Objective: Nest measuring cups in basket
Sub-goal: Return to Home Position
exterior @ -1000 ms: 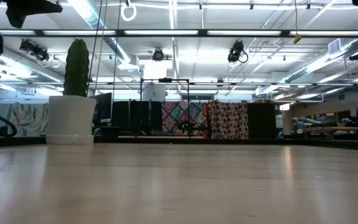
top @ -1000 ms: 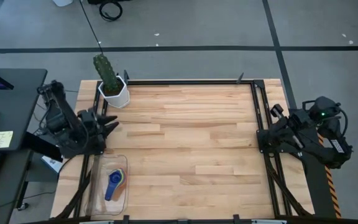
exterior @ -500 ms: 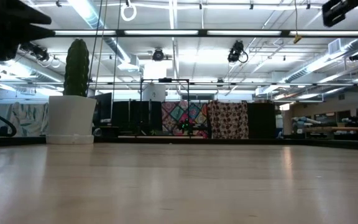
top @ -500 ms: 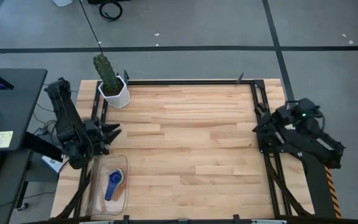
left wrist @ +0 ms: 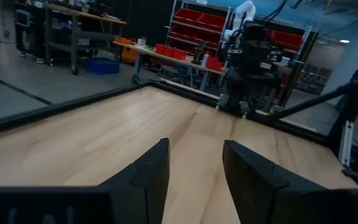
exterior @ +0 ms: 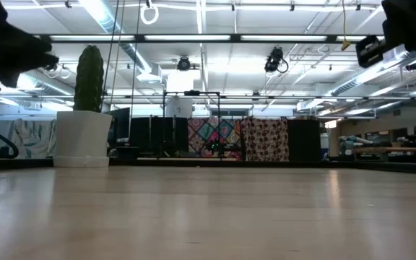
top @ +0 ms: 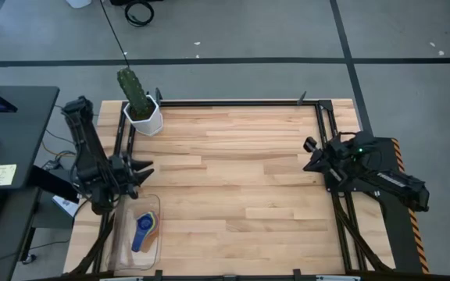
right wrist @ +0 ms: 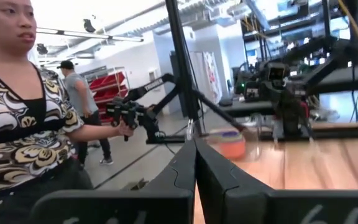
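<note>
Sitting nested in one stack, the measuring cups (top: 144, 228) rest inside the basket (top: 123, 243) at the left edge of the counter (top: 241, 179), in the corner away from the cactus pot (top: 142, 117). The dark blue cup is uppermost, with green and orange rims showing beneath it. No cup shows outside the basket.

The left gripper (top: 142, 168) hangs just beside the basket's far end, apart from the cups. Its jaws stand moderately open with only bare counter visible between them. The right gripper (top: 309, 154) sits well apart at the counter's right edge. Its jaws are pressed together and hold nothing.

Change noted over the past second: the left arm has folded back and drawn in over its own mount, its gripper shifting only a little. The right arm has swung round from outside the frame rail, so its gripper now points in over the counter's edge. The stack and basket have not moved.

Assessment: placement looks complete, and both arms appear to be retiring to rest rather than reaching for anything. Nothing seems left to collect.

A person (right wrist: 23, 124) stands beyond the counter, seen from the right wrist, apart from both arms.
</note>
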`<move>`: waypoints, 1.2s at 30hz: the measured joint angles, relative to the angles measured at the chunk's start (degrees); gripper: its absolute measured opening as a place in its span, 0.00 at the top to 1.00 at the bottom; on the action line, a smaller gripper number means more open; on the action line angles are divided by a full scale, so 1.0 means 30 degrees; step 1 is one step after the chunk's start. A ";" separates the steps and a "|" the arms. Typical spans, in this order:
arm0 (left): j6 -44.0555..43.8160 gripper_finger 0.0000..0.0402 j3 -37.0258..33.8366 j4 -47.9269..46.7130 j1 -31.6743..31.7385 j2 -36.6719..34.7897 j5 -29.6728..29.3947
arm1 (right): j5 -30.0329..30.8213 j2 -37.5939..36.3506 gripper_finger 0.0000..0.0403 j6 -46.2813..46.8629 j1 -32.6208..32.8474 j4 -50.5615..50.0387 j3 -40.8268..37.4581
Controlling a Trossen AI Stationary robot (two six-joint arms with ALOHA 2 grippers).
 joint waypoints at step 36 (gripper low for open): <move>0.4716 0.62 -0.0393 -0.0666 -0.0902 0.0131 0.3621 | -0.0339 0.0000 0.97 -0.0381 0.0000 -0.1990 -0.1345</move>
